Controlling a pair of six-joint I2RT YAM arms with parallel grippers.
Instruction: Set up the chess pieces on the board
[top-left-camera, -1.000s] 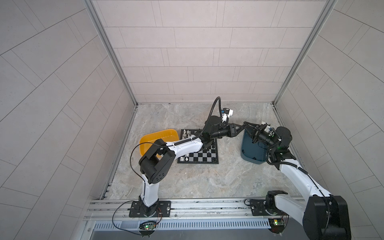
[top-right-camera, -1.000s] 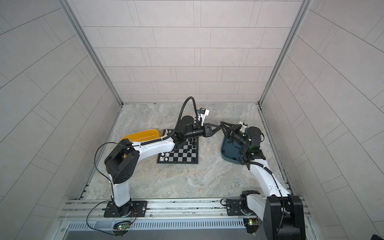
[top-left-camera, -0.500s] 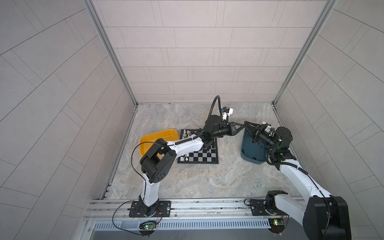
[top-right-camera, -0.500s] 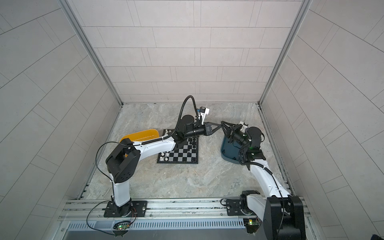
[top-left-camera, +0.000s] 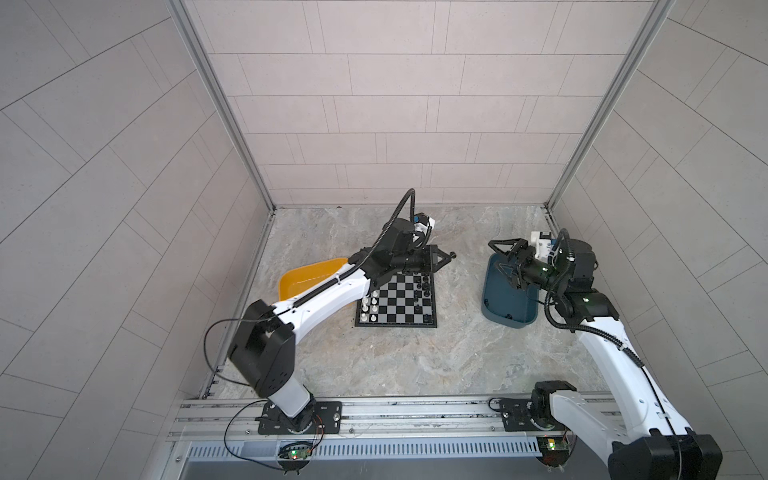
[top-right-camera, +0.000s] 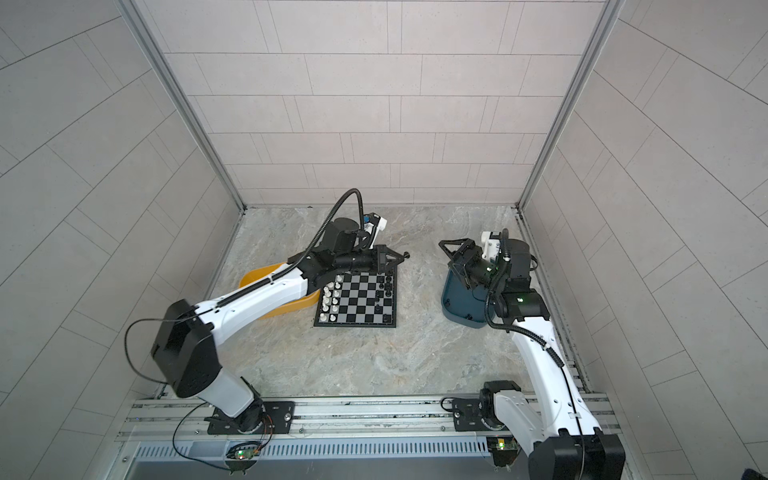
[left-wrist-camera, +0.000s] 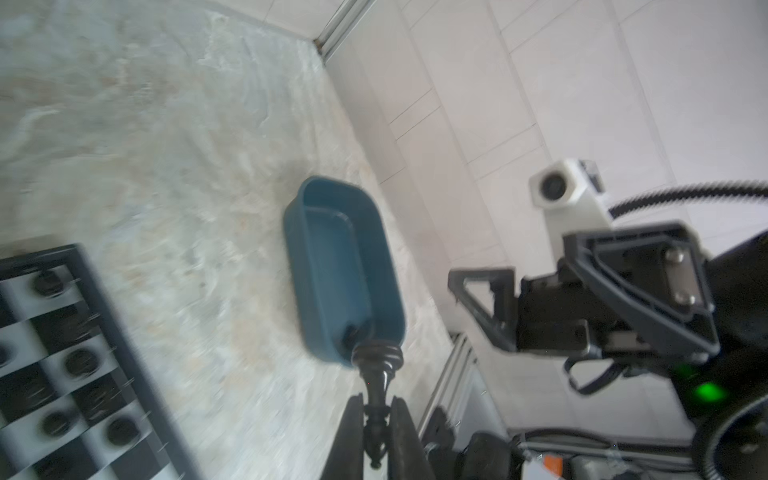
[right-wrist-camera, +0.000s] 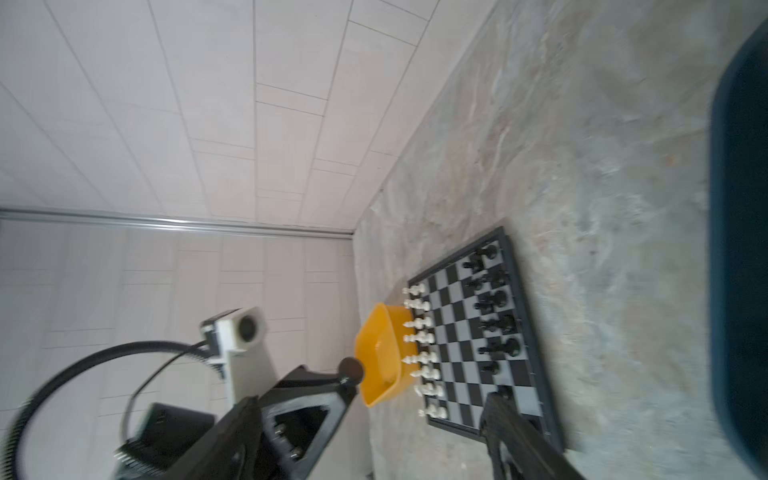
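left gripper (left-wrist-camera: 376, 409): black triangular-frame fingers (left-wrist-camera: 353, 428) pinched on the thin top end of a glossy, lathe-turned-looking plastic black chess piece (left-wrist-camera: 377, 365). Its ringed collar and round base stick out past the tips. In both top views the piece is held roughly level, just off the far right corner of the board, above bare tabletop. The flat base disc faces the right arm.

right gripper (top-left-camera: 500, 257): jaws wide apart, gripping nothing. It hangs over the far end of the smooth, moulded, rounded-rectangle dark teal tray (top-left-camera: 505, 305), clear of the held piece.

small flat square board (top-left-camera: 399, 309): black/grey checks, thin black border, lying flat on the grey-beige marble-patterned tabletop (top-left-camera: 395, 374) between the two trays.

white pieces (top-left-camera: 369, 306): tiny plastic, upright, in two files along the board's left edge, next to the glossy curved-wall yellow tray (top-left-camera: 307, 278), which is partly under the left arm.

black pieces (top-left-camera: 424, 291): upright in the right-hand files, with gaps.

The teal tray has a stepped inner ledge. There is a small dark round thing in one corner in the left wrist view, too blurred to name.
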